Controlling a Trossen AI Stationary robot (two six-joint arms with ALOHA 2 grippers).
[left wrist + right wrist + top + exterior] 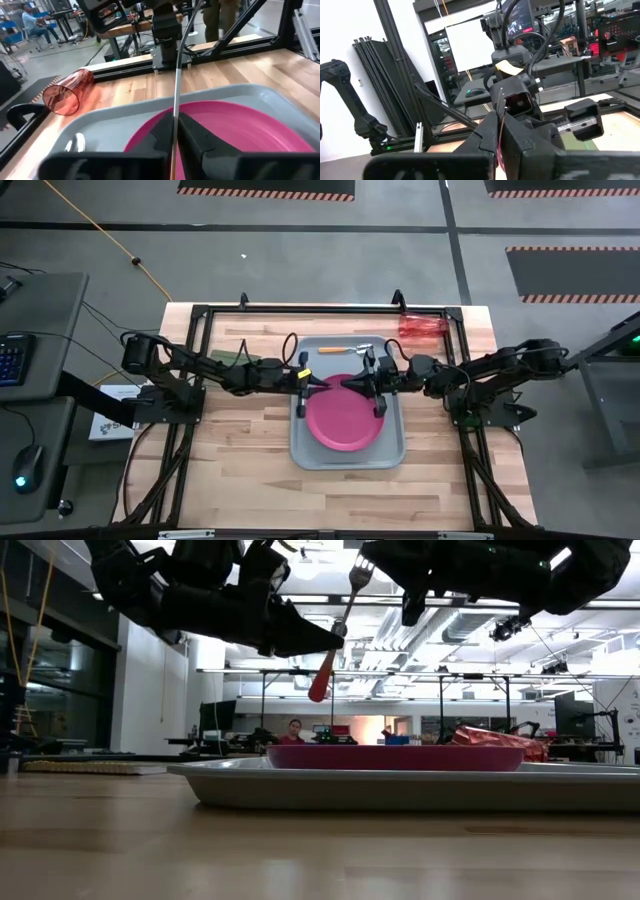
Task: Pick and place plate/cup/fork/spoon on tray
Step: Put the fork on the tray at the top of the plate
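Note:
The pink plate (345,425) lies flat in the grey-blue tray (300,450). An orange-handled spoon (345,349) lies in the tray's far end. The ribbed red cup (420,328) lies on its side on the table's far right; it also shows in the left wrist view (65,92). A fork (340,625) with an orange-red handle hangs tilted above the plate, tines up. My left gripper (318,385) and my right gripper (350,383) meet tip to tip over the plate, both shut on the fork. My left gripper pinches the fork where the metal shaft meets the handle (175,114) between its two fingers, coming level from the table's left. The fork is lifted clear and tilted; its handle end (320,688) hangs free below the fingers. My right gripper comes level from the table's right, its fingers close together. The fork's thin metal upper part (501,106) stands up between their tips. Its own fingers hide the exact place of contact.
A dark green pad (232,354) lies on the table left of the tray, under the left arm. A black frame (300,308) runs round the table's edges. A person sits in the room far behind the table (294,730).

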